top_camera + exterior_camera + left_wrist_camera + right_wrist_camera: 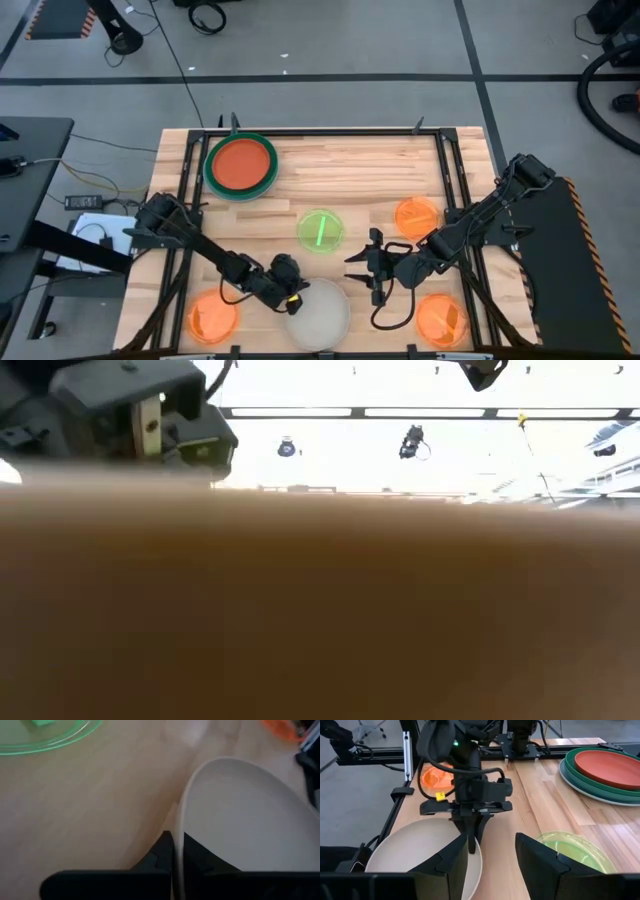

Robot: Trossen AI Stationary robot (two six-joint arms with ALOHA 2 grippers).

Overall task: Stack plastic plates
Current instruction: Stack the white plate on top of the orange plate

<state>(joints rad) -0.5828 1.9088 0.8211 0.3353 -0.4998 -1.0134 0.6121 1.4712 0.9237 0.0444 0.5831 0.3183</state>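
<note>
A cream plate (320, 313) lies at the desk's (340, 170) front edge, its rim clamped between the left gripper's (296, 297) jaws. The right gripper (362, 268) hovers just beside it with jaws apart. A neon-green plate (320, 230) lies just behind the cream plate. A red-orange plate (241, 163) sits stacked on green ones farther back. Three orange plates lie around it.

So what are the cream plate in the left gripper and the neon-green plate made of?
Cream plate: probably opaque matte plastic, with a thin rim and even, dull surface. Neon-green plate: likely translucent glossy plastic; the wood shows through it. Left gripper pinches the cream rim.
</note>
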